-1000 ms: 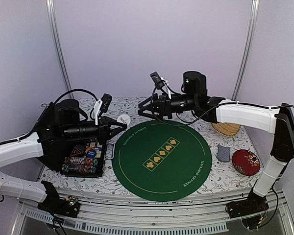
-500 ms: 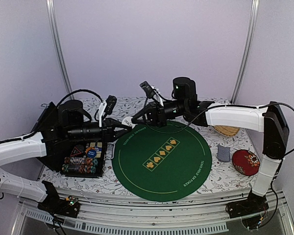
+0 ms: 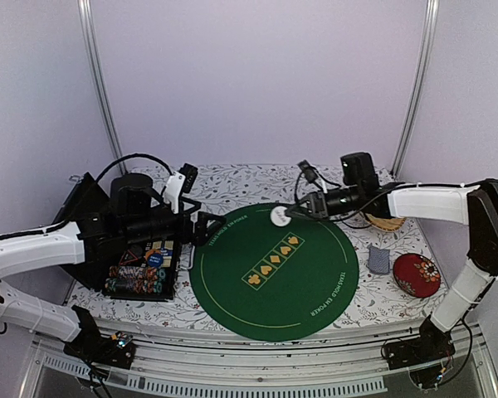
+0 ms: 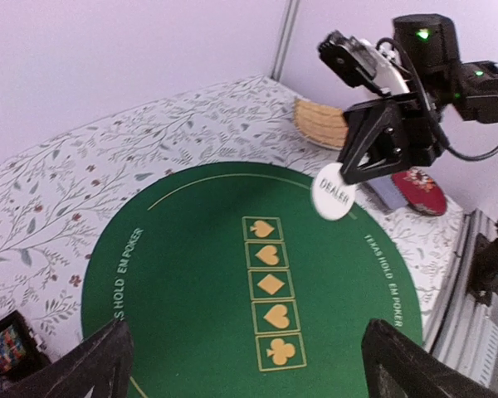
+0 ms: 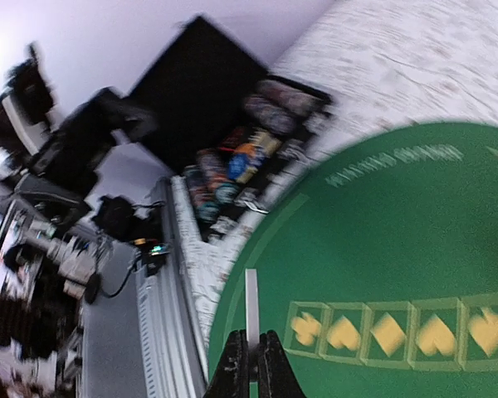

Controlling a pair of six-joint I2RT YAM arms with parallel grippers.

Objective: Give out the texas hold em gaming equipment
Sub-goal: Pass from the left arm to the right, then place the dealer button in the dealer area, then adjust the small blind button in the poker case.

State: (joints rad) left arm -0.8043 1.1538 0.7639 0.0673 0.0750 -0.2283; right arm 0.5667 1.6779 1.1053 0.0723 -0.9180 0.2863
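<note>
My right gripper (image 3: 290, 213) is clamped on the white dealer button (image 3: 278, 216), pinching it by one edge. The button hangs above the far part of the green mat (image 3: 232, 282), just beyond the row of printed suit boxes. It is not touching the felt. In the right wrist view the button shows edge-on as a thin pale strip (image 5: 251, 303) rising from my closed fingertips. That view is blurred, so I cannot judge how deep the grip is. My left gripper (image 3: 206, 225) hangs at the mat's left edge with its jaws spread wide and nothing between them. The poker chips (image 3: 137, 278) sit in the black case (image 3: 95, 249) left of the mat. A small stack of playing cards (image 3: 379, 259) lies just right of the mat, beside the red dish (image 3: 417, 274).

Risk findings:
- An edge pinch on a thin smooth disc is weak, and in my judgement a quick swing could let the button pivot or slip out.
- If I release it tilted or from too high, it may land on its rim and roll off the mat.
- My left arm is close to the mat's left edge, so reaching both arms over the felt together invites a collision.
</note>
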